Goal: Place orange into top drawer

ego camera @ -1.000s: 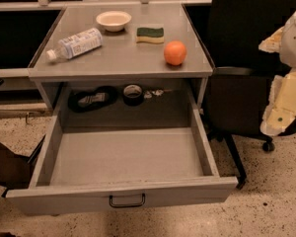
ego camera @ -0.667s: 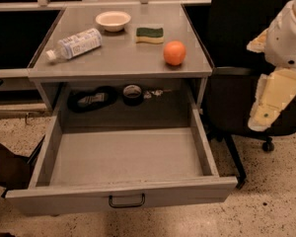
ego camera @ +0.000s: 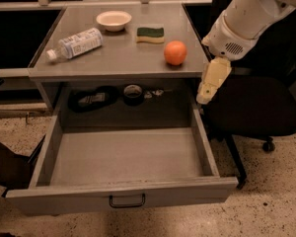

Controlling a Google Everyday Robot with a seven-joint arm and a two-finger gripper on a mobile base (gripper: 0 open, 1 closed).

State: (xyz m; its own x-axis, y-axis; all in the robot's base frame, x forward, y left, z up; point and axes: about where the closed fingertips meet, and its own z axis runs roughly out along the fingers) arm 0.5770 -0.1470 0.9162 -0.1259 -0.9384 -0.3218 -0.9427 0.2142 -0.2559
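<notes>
The orange [ego camera: 175, 52] sits on the grey table top [ego camera: 123, 53], near its front right corner. The top drawer [ego camera: 123, 157] is pulled fully out below the table top and a few dark items lie at its back; its dark wire handle [ego camera: 127, 200] is at the centre of the front panel. My gripper [ego camera: 212, 82] hangs from the white arm [ego camera: 246, 19] just right of the table's front right corner. It is right of and below the orange and does not touch it.
On the table top lie a plastic bottle [ego camera: 76, 43], a white bowl [ego camera: 113, 19] and a yellow-green sponge [ego camera: 150, 34]. Dark items [ego camera: 91, 98] sit in the back of the drawer. A black office chair [ego camera: 251, 107] stands right of the drawer, under the arm.
My arm and gripper have moved left from the right edge of the view toward the table's front right corner. The orange and the drawer have not moved.
</notes>
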